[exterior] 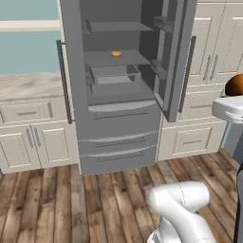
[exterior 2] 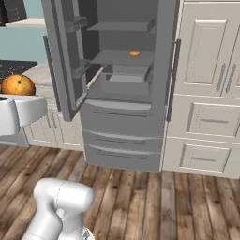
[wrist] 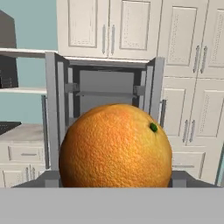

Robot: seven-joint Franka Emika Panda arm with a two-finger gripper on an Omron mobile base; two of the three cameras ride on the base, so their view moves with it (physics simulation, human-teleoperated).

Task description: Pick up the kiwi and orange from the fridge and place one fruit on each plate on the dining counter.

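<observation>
A round orange [wrist: 115,151] with a small green spot sits close in the hand view and hides the fingertips. My gripper [exterior: 233,96] is shut on it, and the orange [exterior: 236,84] pokes up above the white hand at the right edge of the left base view. The same orange [exterior 2: 18,86] shows at the left of the right base view. The grey fridge [exterior: 118,135] stands ahead, well apart from my hand, with both upper doors swung open. The kiwi, the plates and the dining counter are out of view.
A flat pale orange disc [exterior: 116,54] lies on a middle fridge shelf, above a pulled-out grey drawer [exterior: 114,75]. White cabinets [exterior: 33,142] flank the fridge. Wooden floor [exterior: 71,204] lies between the base and the fridge.
</observation>
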